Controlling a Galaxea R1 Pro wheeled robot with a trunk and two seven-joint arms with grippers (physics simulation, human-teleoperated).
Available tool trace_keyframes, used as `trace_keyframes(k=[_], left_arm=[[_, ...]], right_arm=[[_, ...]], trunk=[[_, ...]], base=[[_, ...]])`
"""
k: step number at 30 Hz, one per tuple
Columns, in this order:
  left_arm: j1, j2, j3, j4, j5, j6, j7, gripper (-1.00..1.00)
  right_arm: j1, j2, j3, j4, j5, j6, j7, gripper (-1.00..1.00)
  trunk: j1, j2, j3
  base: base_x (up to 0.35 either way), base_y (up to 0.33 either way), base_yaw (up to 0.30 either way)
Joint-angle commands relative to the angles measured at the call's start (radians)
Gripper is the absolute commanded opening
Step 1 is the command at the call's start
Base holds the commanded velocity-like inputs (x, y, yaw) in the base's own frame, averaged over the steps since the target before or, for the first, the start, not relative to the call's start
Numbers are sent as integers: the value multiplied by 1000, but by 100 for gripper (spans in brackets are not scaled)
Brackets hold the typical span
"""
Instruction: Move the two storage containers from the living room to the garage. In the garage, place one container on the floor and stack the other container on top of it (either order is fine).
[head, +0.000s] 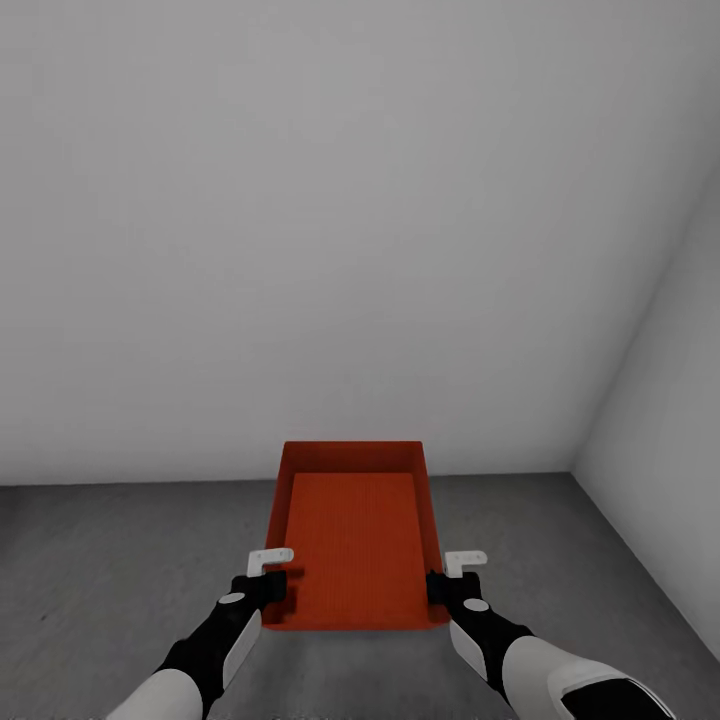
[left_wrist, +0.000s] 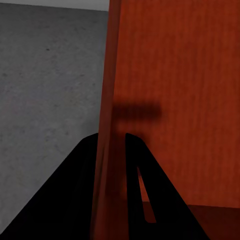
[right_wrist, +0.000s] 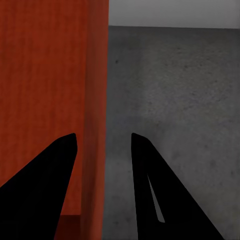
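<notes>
One orange-red storage container (head: 355, 530), open-topped and empty, lies lengthwise in front of me over the dark grey garage floor (head: 110, 560). I cannot tell whether it rests on the floor or hangs just above it. My left gripper (head: 268, 588) is at its near left corner. In the left wrist view this gripper (left_wrist: 109, 142) is partly open around the container's side wall (left_wrist: 112, 60). My right gripper (head: 442, 585) is at the near right corner. In the right wrist view it (right_wrist: 103, 142) straddles the right wall (right_wrist: 96, 75), open, with a gap to the outer finger (right_wrist: 150, 180).
A plain white wall (head: 330, 230) rises just beyond the container's far end. A second white wall (head: 670, 400) closes the right side, making a corner at the far right. Bare concrete lies to the left and right of the container.
</notes>
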Motion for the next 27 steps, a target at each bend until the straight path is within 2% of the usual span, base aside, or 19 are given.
trace_keyframes(k=[1, 27], left_arm=[[0, -1, 22, -1, 32, 7, 9, -100], [0, 0, 22, 1, 34, 8, 9, -100]], right_arm=[[-1, 5, -32, -3, 0, -11, 1, -100], [-1, 5, -31, -3, -1, -11, 1, -100]], trunk=[[1, -2, -4], [1, -2, -46]], base=[[0, 0, 0], [0, 0, 0]])
